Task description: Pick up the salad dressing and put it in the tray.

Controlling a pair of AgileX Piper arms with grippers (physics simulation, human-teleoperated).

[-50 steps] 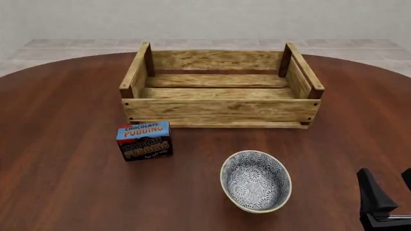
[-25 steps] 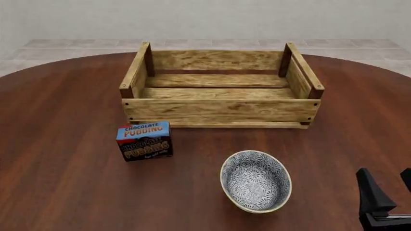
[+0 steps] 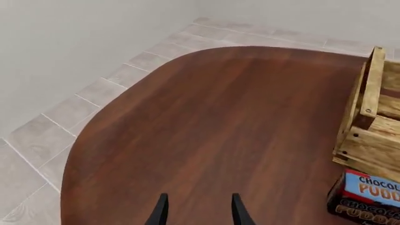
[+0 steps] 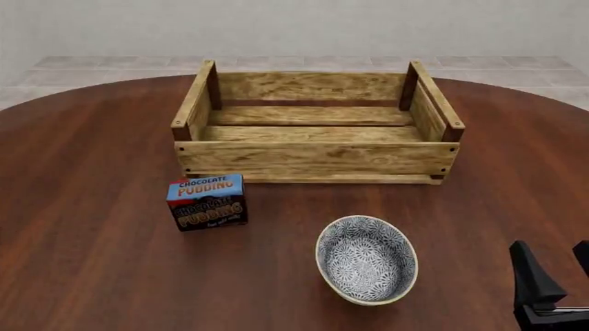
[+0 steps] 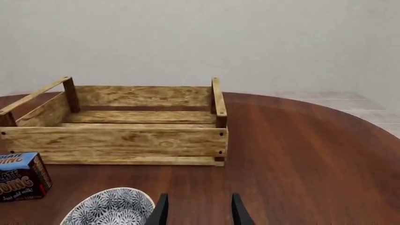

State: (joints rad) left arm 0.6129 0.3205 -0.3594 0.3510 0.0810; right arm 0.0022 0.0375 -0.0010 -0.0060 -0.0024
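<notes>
The salad dressing does not show in any view. The tray (image 4: 318, 155) is a light-wood slatted crate with darker corner posts, standing empty at the far middle of the table. It also shows in the right wrist view (image 5: 119, 140), and one of its corners shows in the left wrist view (image 3: 368, 136). My right gripper (image 4: 558, 265) is open and empty low at the near right, to the right of the bowl; its fingers (image 5: 161, 211) stand apart over bare table. My left gripper (image 3: 198, 213) is open and empty over the table's left part; it is out of the front view.
A blue-and-brown chocolate pudding box (image 4: 206, 201) stands in front of the tray's left corner. A round blue-patterned bowl (image 4: 366, 259) sits near the front, right of centre. The round dark-wood table (image 4: 92, 207) ends at a tiled floor (image 3: 37, 136) on the left.
</notes>
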